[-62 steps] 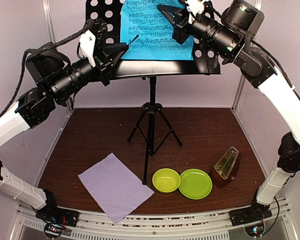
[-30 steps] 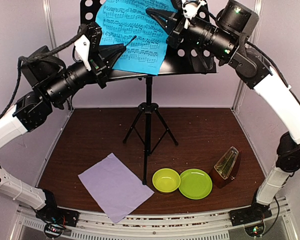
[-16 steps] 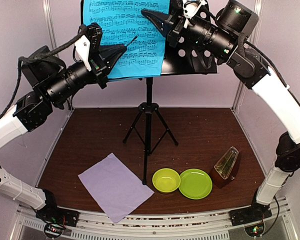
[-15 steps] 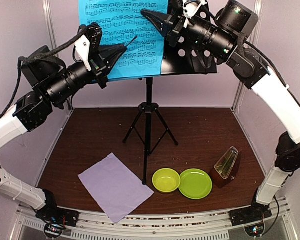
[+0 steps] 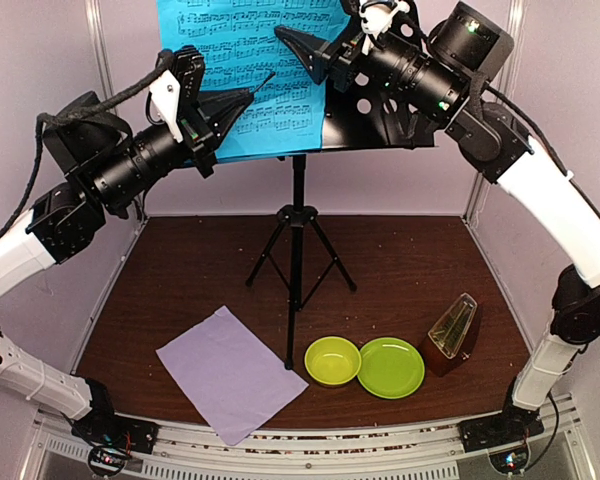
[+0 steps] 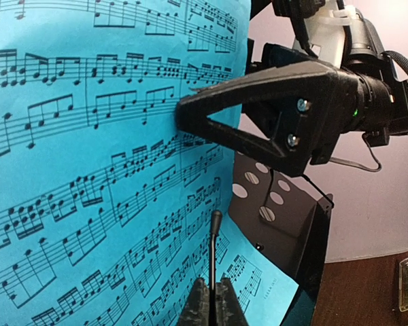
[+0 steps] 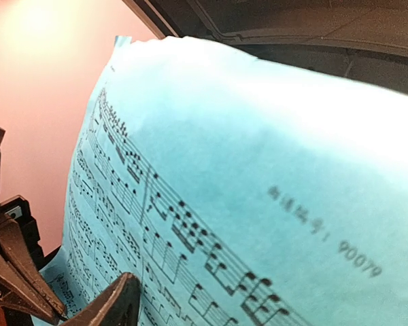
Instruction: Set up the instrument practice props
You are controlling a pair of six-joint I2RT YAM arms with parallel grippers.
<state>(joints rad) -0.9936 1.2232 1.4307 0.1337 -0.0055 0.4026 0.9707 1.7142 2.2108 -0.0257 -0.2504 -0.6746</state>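
cyan sheet (image 5: 240, 40) is up on the music stand (image 5: 380, 125) desk, long axis upright. It covers the left half and hangs past the left edge, with the right half of the desk bare. The right fingers (image 5: 305, 47) are opening astride its right edge: one finger on the printed face, the other hidden behind the paper. The left fingers (image 5: 230, 105) are clenched on a thin black rod (image 6: 212, 251), just in front of the sheet's lower part. Likely next: shift the sheet rightward to centre, right arm's job. lilac sheet (image 5: 230, 372) lies flat on the bench (image 5: 400, 270), left arm nearer; metronome (image 5: 452, 335) upright at right. lime bowl (image 5: 332, 360) and lime plate (image 5: 391, 367) sit side by side, nothing in either.
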